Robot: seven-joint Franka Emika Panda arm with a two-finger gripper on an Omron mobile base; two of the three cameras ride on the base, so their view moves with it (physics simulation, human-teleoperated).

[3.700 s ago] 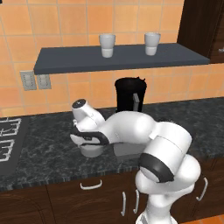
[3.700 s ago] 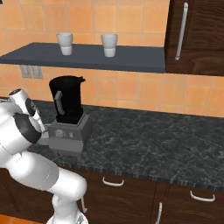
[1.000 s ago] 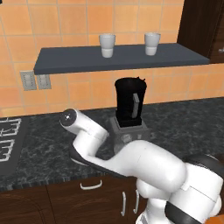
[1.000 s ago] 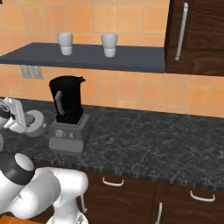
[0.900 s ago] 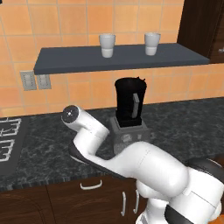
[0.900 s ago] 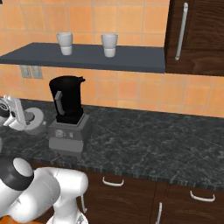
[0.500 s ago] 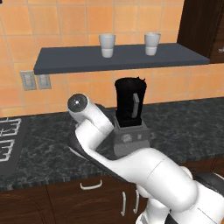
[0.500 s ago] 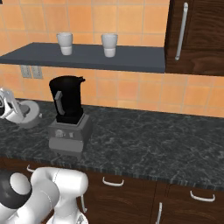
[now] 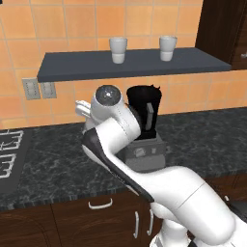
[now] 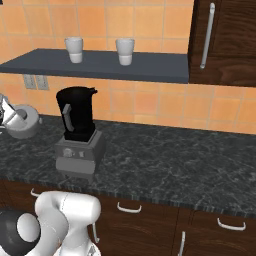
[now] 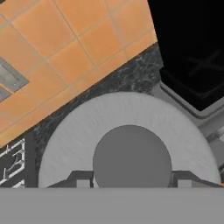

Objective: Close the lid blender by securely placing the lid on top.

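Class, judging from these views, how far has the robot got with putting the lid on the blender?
Done: the gripper is shut on the lid's knob, with the lid raised off the counter. In hand: it hangs left of the blender. Left: carrying it over the open jar and seating it.

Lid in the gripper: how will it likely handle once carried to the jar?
The lid looks rigid and thick-rimmed, so probably stiff, not floppy. Gripped by its central knob, it may pivot. Being round, it would likely roll if dropped on the counter.

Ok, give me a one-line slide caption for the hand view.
Gripper shut on the knob of the grey lid, held above the dark counter beside the black blender.
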